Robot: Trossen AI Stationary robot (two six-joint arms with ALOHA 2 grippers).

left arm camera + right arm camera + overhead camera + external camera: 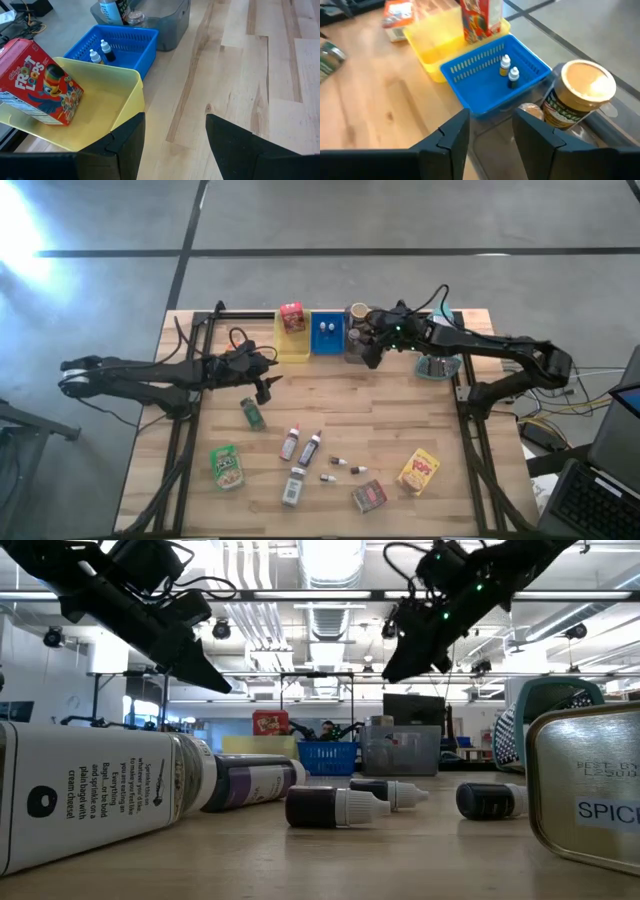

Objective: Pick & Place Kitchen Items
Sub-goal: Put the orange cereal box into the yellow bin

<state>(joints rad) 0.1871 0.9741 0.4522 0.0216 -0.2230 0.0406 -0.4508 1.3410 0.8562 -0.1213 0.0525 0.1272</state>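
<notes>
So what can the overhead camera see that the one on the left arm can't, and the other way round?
Only the overhead view shows both arms, the yellow snack box, the green pouch and the bottles lying on the wooden table. Only the left wrist view shows the cereal box's printed front and the left tool's open fingers close up. Both show the yellow tray, the blue basket with its two small vials, and the grey bin.

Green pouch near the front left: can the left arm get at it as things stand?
Probably yes. The green pouch lies alone on bare wood on the left arm's side, nothing on or against it. The left pincer hangs empty above the table, jaws apart.
</notes>
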